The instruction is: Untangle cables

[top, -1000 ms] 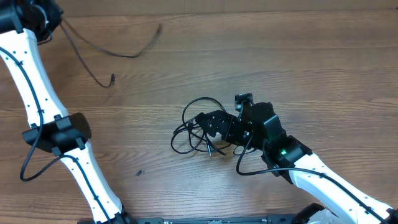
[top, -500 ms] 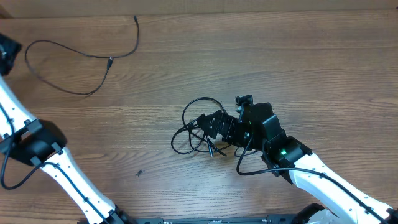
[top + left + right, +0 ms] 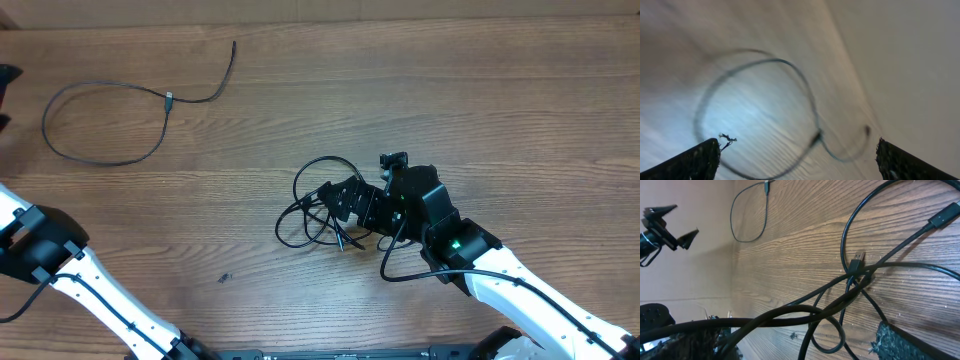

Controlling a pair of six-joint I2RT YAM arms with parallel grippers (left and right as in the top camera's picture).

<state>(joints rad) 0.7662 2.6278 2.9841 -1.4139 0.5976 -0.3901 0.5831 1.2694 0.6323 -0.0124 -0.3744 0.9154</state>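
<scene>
One cable (image 3: 44,122) is laid far left, presumably so the tangle (image 3: 310,205) cannot re-snag it; the left jaws are spread empty. The right jaws are held wide astride the tangle.

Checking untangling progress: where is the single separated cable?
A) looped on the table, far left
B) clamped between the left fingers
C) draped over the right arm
A: the cable lies looped on the table, apart from the tangle at centre.
</scene>
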